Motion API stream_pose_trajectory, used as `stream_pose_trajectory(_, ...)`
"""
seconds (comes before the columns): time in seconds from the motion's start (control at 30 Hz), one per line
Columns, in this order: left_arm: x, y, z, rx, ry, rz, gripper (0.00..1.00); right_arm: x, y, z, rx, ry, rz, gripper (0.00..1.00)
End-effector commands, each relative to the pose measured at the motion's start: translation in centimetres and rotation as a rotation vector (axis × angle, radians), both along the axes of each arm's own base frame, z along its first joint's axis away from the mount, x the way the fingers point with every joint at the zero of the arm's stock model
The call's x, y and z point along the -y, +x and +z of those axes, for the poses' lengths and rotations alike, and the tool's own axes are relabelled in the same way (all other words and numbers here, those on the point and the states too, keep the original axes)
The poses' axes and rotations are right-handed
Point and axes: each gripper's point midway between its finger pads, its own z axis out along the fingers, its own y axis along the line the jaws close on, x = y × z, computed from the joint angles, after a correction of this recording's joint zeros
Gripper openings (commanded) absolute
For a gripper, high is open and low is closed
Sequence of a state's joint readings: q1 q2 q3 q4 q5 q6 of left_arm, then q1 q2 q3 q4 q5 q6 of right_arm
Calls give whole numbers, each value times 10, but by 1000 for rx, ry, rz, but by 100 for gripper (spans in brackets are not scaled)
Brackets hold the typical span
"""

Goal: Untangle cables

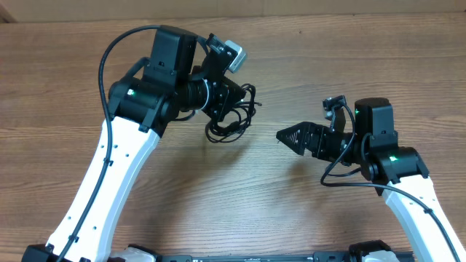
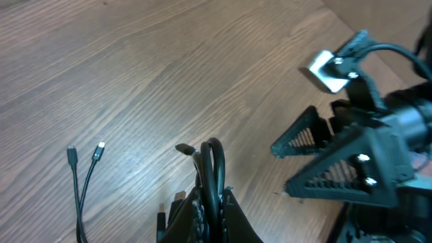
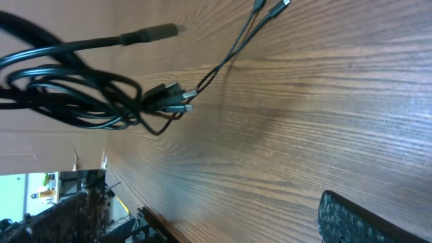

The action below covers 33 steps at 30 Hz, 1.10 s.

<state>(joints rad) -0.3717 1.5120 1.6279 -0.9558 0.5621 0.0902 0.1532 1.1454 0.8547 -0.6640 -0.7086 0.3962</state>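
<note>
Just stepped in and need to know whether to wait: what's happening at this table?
The left gripper is shut on a knotted bundle of thin black cables over the wooden table. The right gripper stands open beside it, pointing at the bundle without touching it. The cables are tangled, so the untangling is not yet done.

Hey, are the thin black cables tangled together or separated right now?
Tangled. The thin black cables overlap in one looped bundle, pinched by the shut left end effector; several plug ends trail free.
</note>
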Motion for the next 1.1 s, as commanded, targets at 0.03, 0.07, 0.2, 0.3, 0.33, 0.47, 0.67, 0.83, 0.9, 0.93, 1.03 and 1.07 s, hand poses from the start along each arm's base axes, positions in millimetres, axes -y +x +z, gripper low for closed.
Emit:
stream_pose_trajectory(0.03,8,-18,23,39,-66,-89,4,12,3,19,24,-76,-55,100)
stream_pose_trajectory(0.07,8,-19,23,39,-66,-89,4,18,3,24,21,-116,-84,100)
stream_pose_trajectory(0.2,8,-19,23,5,-80,-63,4,35,0,47,31,-204,-140,100)
stream_pose_trajectory(0.3,10,-20,23,-38,-99,-32,4,42,-5,66,61,-239,-158,100)
stream_pose_trajectory(0.33,10,-20,24,-51,-107,-20,4,44,-6,71,68,-244,-165,100)
stream_pose_trajectory(0.47,13,-14,30,-156,-185,92,4,51,-18,106,129,-253,-194,100)
stream_pose_trajectory(0.67,30,-10,46,-164,-264,116,4,57,-28,124,192,-262,-224,100)
stream_pose_trajectory(0.83,42,-2,45,-179,-267,242,4,39,-32,136,216,-164,-147,100)
stream_pose_trajectory(0.9,39,6,39,-242,-278,397,4,29,-32,145,239,-110,-105,100)
stream_pose_trajectory(0.93,38,7,38,-272,-292,452,4,26,-33,148,248,-90,-89,100)
stream_pose_trajectory(1.03,37,11,35,-380,-357,625,4,21,-33,154,239,-42,-91,100)
stream_pose_trajectory(1.07,36,12,35,-402,-374,669,4,21,-32,155,230,-34,-101,100)
